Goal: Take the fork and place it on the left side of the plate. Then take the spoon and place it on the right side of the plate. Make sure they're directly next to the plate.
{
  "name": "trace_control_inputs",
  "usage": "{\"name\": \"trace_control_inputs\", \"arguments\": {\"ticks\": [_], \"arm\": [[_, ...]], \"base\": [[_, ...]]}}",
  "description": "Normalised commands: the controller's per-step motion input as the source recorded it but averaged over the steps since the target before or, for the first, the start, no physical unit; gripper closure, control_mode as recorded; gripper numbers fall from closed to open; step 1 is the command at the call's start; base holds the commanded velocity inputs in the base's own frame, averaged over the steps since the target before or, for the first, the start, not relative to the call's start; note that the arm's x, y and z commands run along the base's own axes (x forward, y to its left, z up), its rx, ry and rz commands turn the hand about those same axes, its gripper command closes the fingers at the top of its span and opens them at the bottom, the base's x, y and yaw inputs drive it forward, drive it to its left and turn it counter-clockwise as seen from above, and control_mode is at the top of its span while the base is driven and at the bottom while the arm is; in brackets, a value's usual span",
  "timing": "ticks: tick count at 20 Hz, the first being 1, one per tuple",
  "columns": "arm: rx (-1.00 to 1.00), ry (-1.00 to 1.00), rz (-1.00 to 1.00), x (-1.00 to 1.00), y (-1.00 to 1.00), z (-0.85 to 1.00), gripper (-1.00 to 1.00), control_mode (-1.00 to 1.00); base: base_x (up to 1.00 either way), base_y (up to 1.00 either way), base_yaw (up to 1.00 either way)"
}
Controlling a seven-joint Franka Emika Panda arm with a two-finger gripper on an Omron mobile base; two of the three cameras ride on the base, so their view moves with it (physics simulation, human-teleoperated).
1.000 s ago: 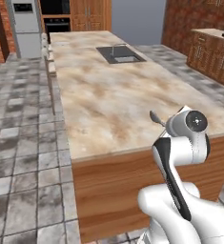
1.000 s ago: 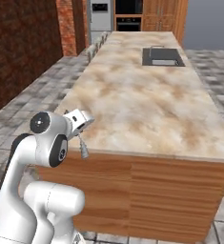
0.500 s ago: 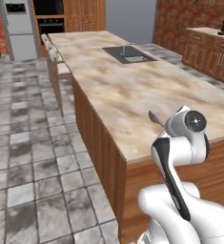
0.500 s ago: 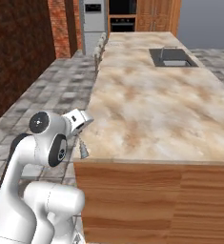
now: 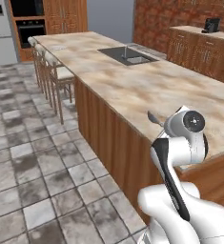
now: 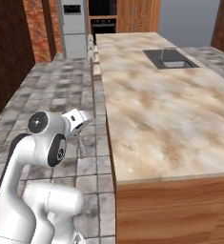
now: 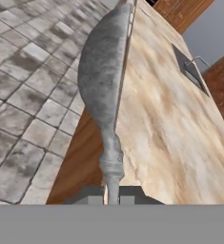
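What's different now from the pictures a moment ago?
The whole robot drove and turned, so the island counter and sink slid across both base views; they didn't move themselves. The arm kept its folded pose, and the claw stayed shut on the spoon.

Even, flat rendered light; soft, blocky, low-resolution pictures, no glare

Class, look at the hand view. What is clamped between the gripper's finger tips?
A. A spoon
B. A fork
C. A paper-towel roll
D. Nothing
A: the gripper is shut on the spoon, whose thin handle widens into an oval bowl above the island counter.
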Motion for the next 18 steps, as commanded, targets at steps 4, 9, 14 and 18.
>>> {"name": "trace_control_inputs", "arguments": {"ticks": [4, 9, 14, 18], "arm": [[0.00, 0.00, 0.00, 0.00, 0.00, 0.00, 1.00, 1.00], [0.00, 0.00, 0.00, 0.00, 0.00, 0.00, 1.00, 1.00], [0.00, 0.00, 0.00, 0.00, 0.00, 0.00, 1.00, 1.00], [0.00, 0.00, 0.00, 0.00, 0.00, 0.00, 1.00, 1.00]], "base": [[0.51, 1.00, -0.31], [0.53, 1.00, -0.33], [0.58, 1.00, -0.35], [0.60, 1.00, -0.36]]}}
